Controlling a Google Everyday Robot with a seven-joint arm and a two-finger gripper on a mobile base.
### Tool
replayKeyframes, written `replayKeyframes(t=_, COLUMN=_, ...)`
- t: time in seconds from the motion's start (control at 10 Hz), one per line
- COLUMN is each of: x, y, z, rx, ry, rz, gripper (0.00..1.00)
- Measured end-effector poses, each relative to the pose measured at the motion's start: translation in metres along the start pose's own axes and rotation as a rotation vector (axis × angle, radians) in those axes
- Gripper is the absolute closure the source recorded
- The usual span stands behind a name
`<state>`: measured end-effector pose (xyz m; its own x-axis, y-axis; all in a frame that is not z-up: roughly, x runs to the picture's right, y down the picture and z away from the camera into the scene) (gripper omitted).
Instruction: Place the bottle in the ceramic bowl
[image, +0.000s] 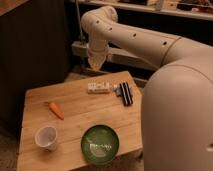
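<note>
The whitish bottle (98, 88) lies on its side near the far edge of the wooden table (75, 110). The dark green ceramic bowl (100, 144) sits at the table's near edge, right of centre. My gripper (97, 61) hangs from the white arm above and just behind the bottle, well clear of it and holding nothing.
An orange carrot (56, 110) lies at the left of the table. A white cup (46, 137) stands at the near left. A black ridged object (124, 93) lies right of the bottle. The robot's white body (177, 125) fills the right side.
</note>
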<state>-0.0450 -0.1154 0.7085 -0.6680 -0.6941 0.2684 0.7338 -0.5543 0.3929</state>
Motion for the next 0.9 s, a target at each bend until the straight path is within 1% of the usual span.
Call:
replayKeyframes(t=0.6, x=0.001, y=0.0, z=0.0, rx=0.0, ry=0.001, rz=-0.003, gripper=0.8)
replayKeyframes(t=0.7, x=0.003, y=0.001, z=-0.001, rx=0.002, ry=0.009, rz=-0.024, gripper=0.8)
replayKeyframes(t=0.8, x=0.007, y=0.001, z=-0.006, rx=0.012, ry=0.033, rz=-0.077, gripper=0.8)
replayKeyframes(t=0.9, x=0.01, y=-0.001, z=-0.013, rx=0.03, ry=0.071, rz=-0.178, gripper=0.8)
